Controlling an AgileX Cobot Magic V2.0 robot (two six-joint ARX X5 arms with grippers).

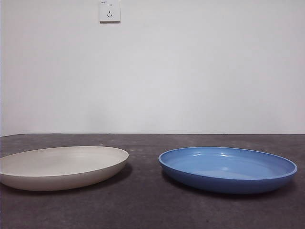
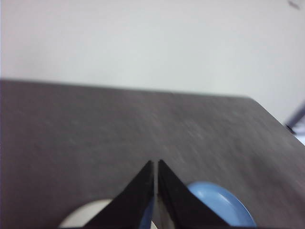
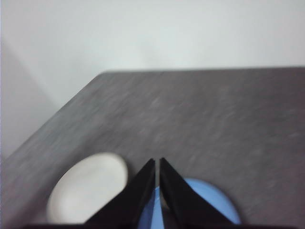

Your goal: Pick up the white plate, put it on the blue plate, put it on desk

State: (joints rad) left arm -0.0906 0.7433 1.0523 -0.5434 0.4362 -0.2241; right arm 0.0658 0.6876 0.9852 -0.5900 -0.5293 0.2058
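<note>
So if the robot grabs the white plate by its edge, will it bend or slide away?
Probably no bending: the white plate looks like a stiff, shallow dish. It may tip when lifted by one side, being so wide. Its matte finish should grip better than the glossy blue plate, though it could slide on the desk.

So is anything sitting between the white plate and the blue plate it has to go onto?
Nothing visible. The white plate and the blue plate lie side by side on the desk, apart, with only bare tabletop between them. The blue plate holds nothing.

lab-like test bench | bare white wall (image 1: 190,71) | wall socket (image 1: 109,10) | desk (image 1: 143,200)
</note>
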